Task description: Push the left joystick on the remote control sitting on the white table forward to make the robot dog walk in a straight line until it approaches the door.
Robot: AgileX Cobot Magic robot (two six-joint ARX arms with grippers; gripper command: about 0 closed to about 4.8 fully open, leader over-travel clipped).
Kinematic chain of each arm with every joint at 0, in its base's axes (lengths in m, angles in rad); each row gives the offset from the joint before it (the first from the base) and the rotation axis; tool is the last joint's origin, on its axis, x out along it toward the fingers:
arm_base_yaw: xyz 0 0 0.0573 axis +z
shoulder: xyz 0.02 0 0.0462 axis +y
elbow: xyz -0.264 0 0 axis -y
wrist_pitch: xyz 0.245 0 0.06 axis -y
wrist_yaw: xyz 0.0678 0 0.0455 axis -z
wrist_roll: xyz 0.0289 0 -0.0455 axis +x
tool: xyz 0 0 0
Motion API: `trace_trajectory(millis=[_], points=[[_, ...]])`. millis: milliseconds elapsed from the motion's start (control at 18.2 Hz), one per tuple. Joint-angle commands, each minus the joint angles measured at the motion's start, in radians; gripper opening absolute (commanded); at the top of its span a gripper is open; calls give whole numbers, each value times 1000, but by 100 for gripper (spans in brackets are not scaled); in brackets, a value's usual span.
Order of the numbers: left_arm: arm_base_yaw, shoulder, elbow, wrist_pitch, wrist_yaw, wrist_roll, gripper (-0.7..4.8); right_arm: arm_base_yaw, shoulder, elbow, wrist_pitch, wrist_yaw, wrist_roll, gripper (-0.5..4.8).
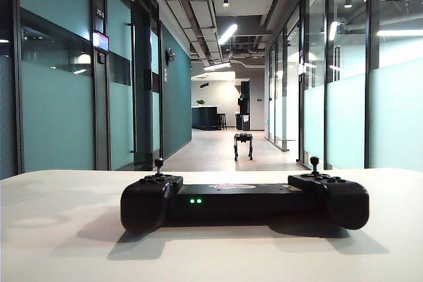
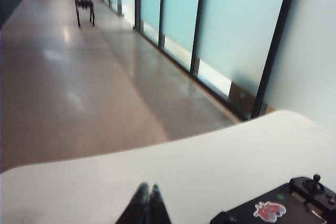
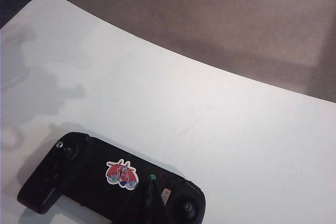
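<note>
Here, in the exterior view, the remote control [image 1: 244, 199] lies across the lower centre of the frame on the white table [image 1: 59, 236], two green lights glowing on its near face. The left joystick [image 1: 158, 165] stands upright on the controller's left end, its twin [image 1: 314, 163] on the right end; nothing touches either stick. Beyond the table, the robot dog [image 1: 243, 144] stands on all fours at mid-frame in a glass-walled corridor [image 1: 218, 146], well apart from the controller.

In the left wrist view, the left gripper [image 2: 146, 203] shows at the bottom edge with its fingers pressed together, holding nothing, above bare tabletop near the controller's end; the dog is a blurred dark shape in the upper left, probably facing away.

In the right wrist view, the right gripper [image 3: 150, 195] sits low in the frame, fingers together and empty, its tip over the controller's middle bar beside a red sticker [image 3: 122, 174].
</note>
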Motion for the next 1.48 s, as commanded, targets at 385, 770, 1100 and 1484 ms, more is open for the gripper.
trace_trajectory(millis=[385, 770, 1100, 1484], points=[[302, -96, -102, 52, 122, 3, -5, 2, -5, 2, 16, 2, -3, -5], [357, -95, -206, 178, 121, 0, -5, 2, -5, 2, 17, 2, -3, -5], [370, -95, -283, 228, 94, 0, -5, 2, -5, 2, 17, 2, -3, -5], [452, -95, -283, 195, 32, 1, -5, 2, -5, 2, 17, 2, -3, -5]])
